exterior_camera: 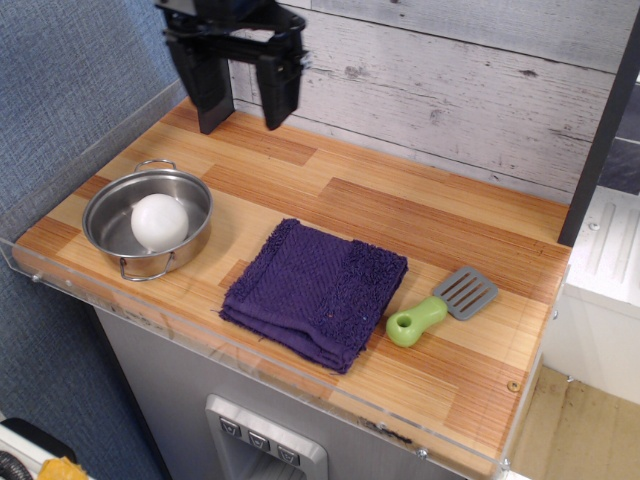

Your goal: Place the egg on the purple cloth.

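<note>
The white egg (159,221) lies inside the steel pot (190,190) at the left of the wooden counter. The dark purple cloth (316,290) lies folded near the counter's front middle, apart from the pot. My gripper (246,112) hangs open and empty, high above the back left of the counter, behind and above the pot. Its two black fingers (281,92) point down with a wide gap between them.
A spatula with a green handle (437,308) lies right of the cloth. A dark post (214,105) stands at the back left, partly behind the gripper. A clear plastic rim (150,310) runs along the front and left edges. A plank wall (450,90) backs the counter.
</note>
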`<state>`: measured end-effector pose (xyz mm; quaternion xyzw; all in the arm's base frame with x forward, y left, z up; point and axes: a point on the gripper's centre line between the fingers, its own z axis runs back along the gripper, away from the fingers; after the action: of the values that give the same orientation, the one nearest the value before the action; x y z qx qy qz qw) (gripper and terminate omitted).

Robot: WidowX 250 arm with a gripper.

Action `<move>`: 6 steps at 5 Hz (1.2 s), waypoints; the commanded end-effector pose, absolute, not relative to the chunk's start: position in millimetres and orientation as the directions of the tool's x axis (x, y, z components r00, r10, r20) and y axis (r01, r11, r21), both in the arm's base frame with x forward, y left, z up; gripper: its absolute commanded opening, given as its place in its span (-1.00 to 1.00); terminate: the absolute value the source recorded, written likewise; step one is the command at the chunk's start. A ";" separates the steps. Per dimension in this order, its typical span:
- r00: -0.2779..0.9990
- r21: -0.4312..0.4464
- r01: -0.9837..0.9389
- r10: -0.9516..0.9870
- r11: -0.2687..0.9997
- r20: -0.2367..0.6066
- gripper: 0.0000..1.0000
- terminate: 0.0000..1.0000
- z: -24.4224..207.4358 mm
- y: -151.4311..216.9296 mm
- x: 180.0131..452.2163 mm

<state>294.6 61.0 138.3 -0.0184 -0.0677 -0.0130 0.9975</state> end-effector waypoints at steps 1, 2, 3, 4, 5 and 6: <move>0.978 0.013 0.037 -0.039 0.999 0.205 1.00 -1.00 132.3 90.8 309.7; 0.984 0.021 0.036 -0.039 0.999 0.173 1.00 -1.00 104.9 98.6 320.3; 0.987 0.019 0.051 -0.053 0.999 0.150 1.00 -1.00 89.0 98.7 323.5; 0.985 0.009 0.067 -0.068 0.998 0.156 1.00 -1.00 92.3 94.4 313.0; 0.981 -0.011 0.067 -0.064 0.998 0.184 1.00 -1.00 104.5 93.5 294.4; 0.978 -0.049 0.060 -0.049 0.997 0.201 1.00 -1.00 108.8 98.7 278.6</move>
<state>276.0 95.1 92.7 -0.0430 -0.0745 -0.0262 0.9960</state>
